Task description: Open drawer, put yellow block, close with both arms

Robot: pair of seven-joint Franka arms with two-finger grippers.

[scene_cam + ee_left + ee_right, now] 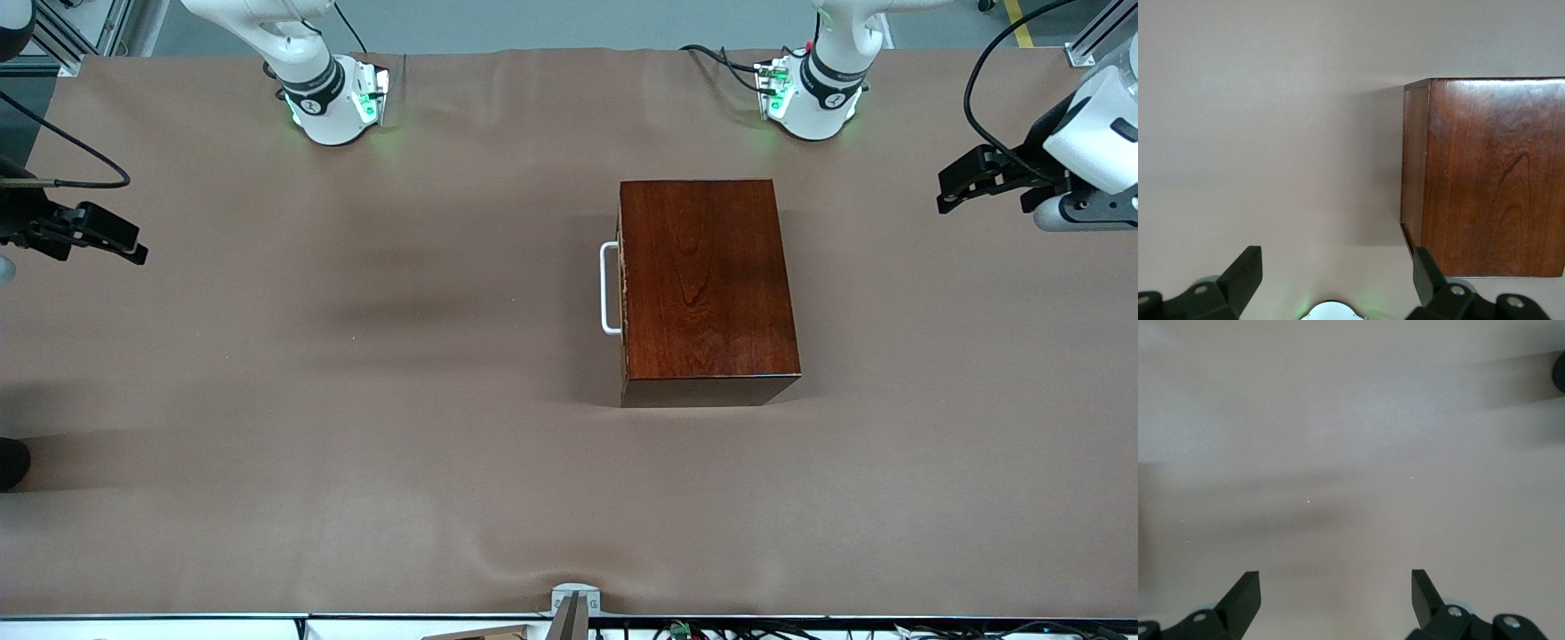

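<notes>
Drawer shut, both tools wide apart and empty.

Your drawer [622, 289] sits closed in the wooden box [702, 284] mid-table, its handle [608, 288] facing the right arm's end, long axis running toward the front camera. Right tool [107, 238] faces it but well apart; left tool [965, 182] waits past the box's back. You'll find no yellow block in view.

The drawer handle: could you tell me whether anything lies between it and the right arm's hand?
Nothing visible does. The right hand hangs open over the right arm's end of the table, and only bare brown cloth lies between it and the white handle of the shut drawer, which faces that end.
</notes>
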